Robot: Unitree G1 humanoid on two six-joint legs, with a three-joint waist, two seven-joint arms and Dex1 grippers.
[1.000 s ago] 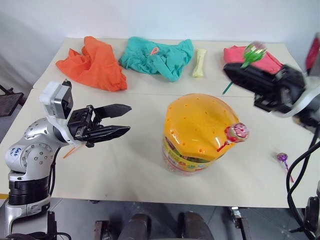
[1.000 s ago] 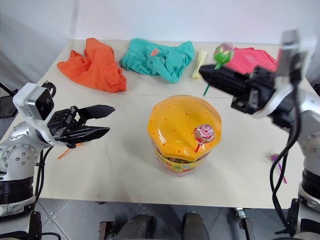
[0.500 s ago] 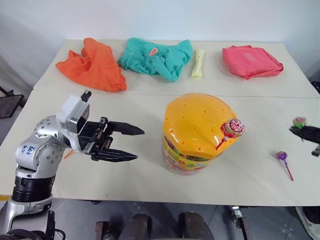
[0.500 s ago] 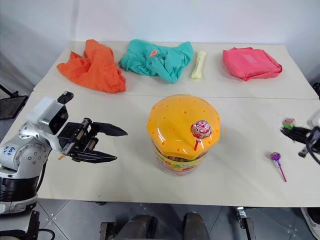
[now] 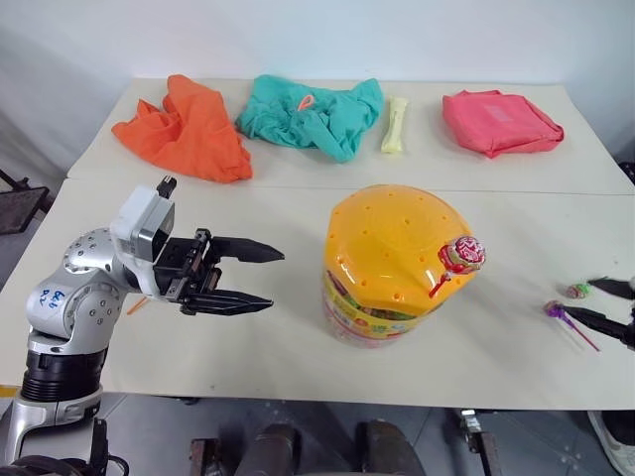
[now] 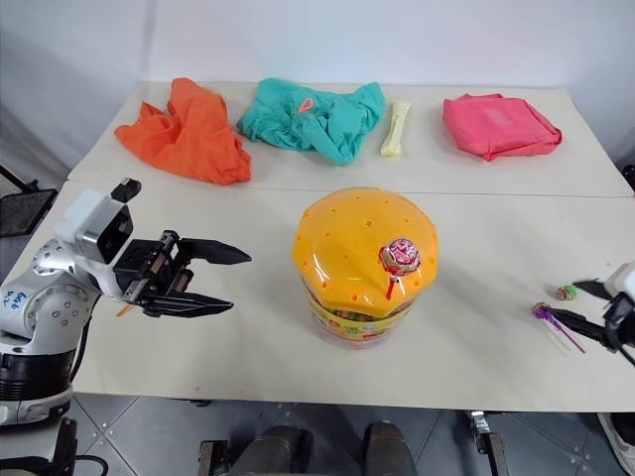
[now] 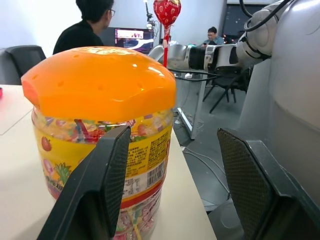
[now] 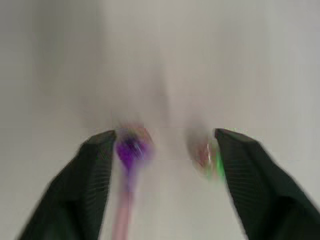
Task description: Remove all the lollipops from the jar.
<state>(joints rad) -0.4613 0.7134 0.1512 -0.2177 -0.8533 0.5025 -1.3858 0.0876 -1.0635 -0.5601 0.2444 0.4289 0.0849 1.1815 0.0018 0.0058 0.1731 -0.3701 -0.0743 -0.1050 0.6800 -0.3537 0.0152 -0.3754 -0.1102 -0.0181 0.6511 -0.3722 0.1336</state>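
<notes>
The jar [image 5: 395,268] sits upright around the middle of the front tabletop [image 5: 248,347], orange lid on. One red lollipop [image 5: 461,255] sticks out of a hole on the lid's right side, its head up above the dome. Through the clear wall in the left wrist view you can see more wrapped candy packed inside.

The left claw [image 5: 253,279] hangs level off to the jar's left, pointing at it, fingers spread and holding nothing. There's a clear gap between it and the jar.

The right claw [image 6: 585,309] is low at the tabletop's right edge, fingers apart, not gripping anything. A purple lollipop [image 6: 542,312] lies flat on the tabletop with its head just by one fingertip, stick running off to the right. A green lollipop [image 6: 567,293] is right next to it, close to the other finger. In the right wrist view both heads sit between the two open fingers, purple near one and green near the other; can't tell if either finger actually touches them.

Along the back: an orange cloth [image 5: 184,127], a teal cloth [image 5: 313,114], a pale yellow bone thing [image 5: 395,125] and a pink folded cloth [image 5: 501,122], all well away from the jar.
</notes>
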